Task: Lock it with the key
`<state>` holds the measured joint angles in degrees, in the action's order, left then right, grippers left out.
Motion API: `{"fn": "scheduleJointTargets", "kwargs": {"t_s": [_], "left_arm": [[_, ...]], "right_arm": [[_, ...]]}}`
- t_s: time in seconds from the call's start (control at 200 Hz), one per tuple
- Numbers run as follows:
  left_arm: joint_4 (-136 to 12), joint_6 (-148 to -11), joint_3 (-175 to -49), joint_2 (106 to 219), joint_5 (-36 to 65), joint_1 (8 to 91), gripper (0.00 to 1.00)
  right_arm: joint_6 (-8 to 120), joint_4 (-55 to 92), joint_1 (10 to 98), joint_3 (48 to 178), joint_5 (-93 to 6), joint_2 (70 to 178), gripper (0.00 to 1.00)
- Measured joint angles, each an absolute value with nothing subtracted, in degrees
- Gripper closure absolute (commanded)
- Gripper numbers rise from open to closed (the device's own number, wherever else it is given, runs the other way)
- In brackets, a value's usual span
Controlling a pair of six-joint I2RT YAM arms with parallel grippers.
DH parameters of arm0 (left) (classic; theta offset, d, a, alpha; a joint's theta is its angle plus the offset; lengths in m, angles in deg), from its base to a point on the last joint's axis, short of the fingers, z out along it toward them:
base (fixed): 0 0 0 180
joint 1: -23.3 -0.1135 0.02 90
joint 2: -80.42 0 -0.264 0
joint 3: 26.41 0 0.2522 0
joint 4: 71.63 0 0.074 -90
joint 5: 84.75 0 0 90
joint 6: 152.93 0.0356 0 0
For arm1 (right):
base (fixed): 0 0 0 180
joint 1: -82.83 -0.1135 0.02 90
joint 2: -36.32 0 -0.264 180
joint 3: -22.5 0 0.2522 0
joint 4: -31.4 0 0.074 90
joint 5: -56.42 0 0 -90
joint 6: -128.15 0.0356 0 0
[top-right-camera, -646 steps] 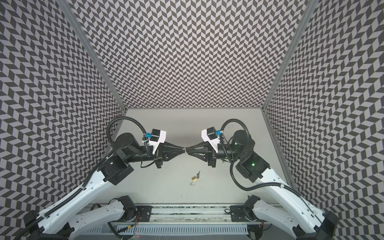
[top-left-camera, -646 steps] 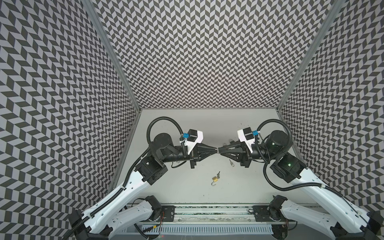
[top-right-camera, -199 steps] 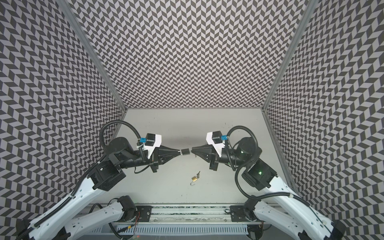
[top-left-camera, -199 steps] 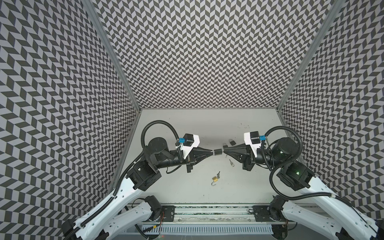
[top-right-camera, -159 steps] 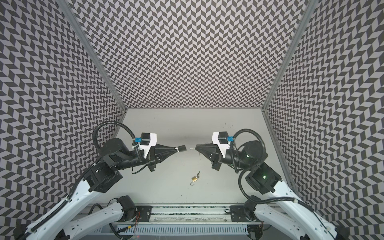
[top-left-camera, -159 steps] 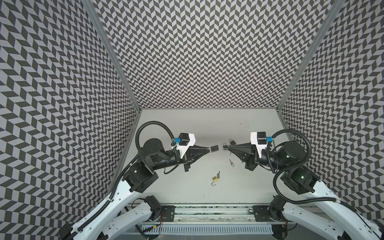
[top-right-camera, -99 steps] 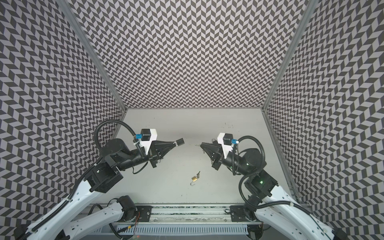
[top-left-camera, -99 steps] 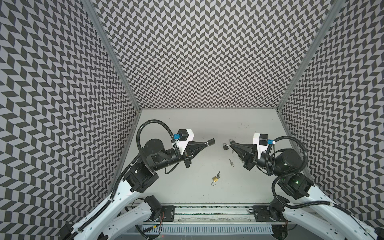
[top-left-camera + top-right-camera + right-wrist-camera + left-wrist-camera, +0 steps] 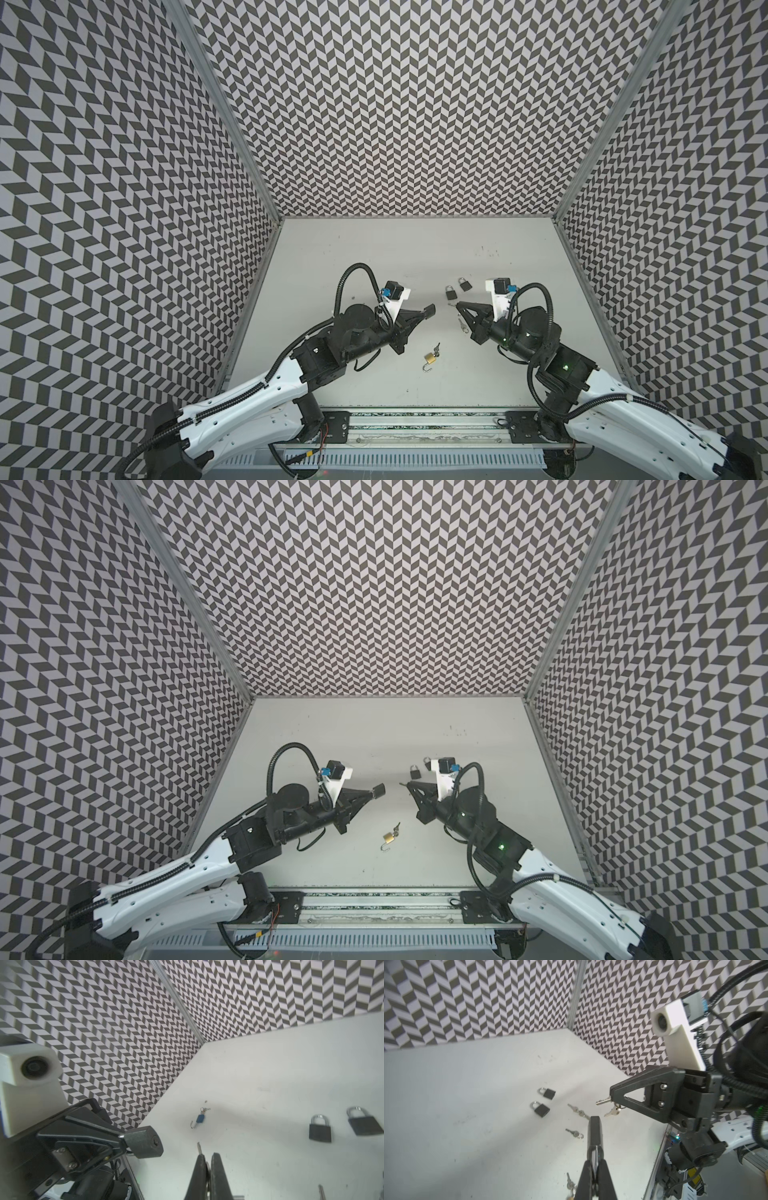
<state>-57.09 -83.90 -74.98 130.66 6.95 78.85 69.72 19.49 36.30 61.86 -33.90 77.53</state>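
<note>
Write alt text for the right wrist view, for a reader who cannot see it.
The left gripper holds a dark grey padlock by its shackle, keyhole facing the right gripper, which is shut on a key. On the white table lie two black padlocks and a small open padlock.

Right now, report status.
Left end effector shut on dark padlock. Right end effector shut on key, not inserted. Open brass padlock lying on table, clear of the gap.
</note>
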Motion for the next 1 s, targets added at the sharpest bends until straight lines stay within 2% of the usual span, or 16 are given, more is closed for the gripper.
{"fn": "scheduleJointTargets", "kwargs": {"t_s": [0.235,0.456,0.716,1.001], "left_arm": [[-63.6,-91.35,-65.69,131.21,3.84,78.72,1.0],[-66.53,-94.46,-62.83,129.96,4.11,75.66,1.0],[-66.88,-95.85,-61.12,127.14,5.83,71.94,1.0],[-66.91,-95.92,-61.12,127.01,7.41,71.63,1.0]], "right_arm": [[80.82,15.64,33.44,53.6,-27.8,78.14,1.0],[86.64,18.62,33.44,50.13,-26.95,85.53,1.0],[89.2,27.18,33.44,50.15,-24.98,94.25,1.0],[89.17,32.01,33.81,52.03,-24.55,104.96,1.0]]}}
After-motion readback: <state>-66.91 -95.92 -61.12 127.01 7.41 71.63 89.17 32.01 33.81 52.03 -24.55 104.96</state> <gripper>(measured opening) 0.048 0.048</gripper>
